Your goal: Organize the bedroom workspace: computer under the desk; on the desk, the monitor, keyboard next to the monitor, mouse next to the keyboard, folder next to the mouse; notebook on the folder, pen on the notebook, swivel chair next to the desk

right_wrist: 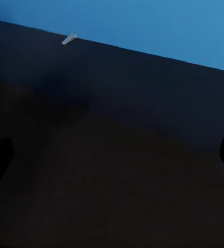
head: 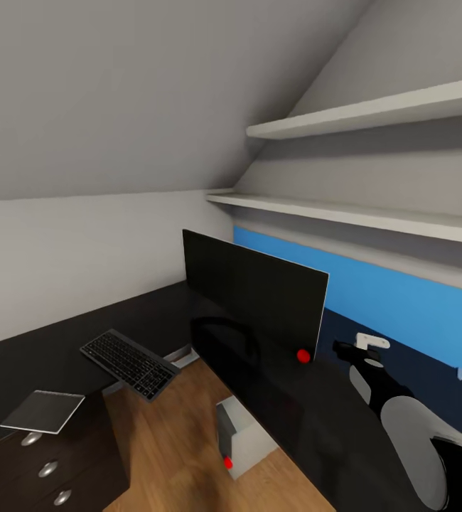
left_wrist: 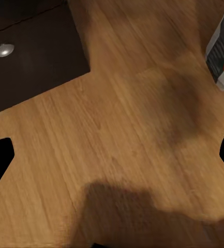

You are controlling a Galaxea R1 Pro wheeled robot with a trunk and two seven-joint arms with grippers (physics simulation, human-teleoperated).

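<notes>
Right gripper (head: pixel 359 348): hovering over the desk (head: pixel 330 419) at 4 o'clock from the monitor (head: pixel 256 299), fingers spread, grasping nothing
Left gripper (left_wrist: pixel 112 155): pointing down at the wood floor (left_wrist: pixel 122 119), fingers wide apart and empty
Monitor: standing upright on the desk
Keyboard (head: pixel 129 363): lying at 9 o'clock of the monitor, overhanging the desk edge
Notebook (head: pixel 43 411): resting on the drawer unit (head: pixel 46 462)
Computer (head: pixel 234 437): sitting on the floor under the desk

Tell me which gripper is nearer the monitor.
Right. The right gripper hovers over the desk just beside the monitor, by its red-dot corner. The left gripper hangs over the wood floor near the drawer unit.
</notes>
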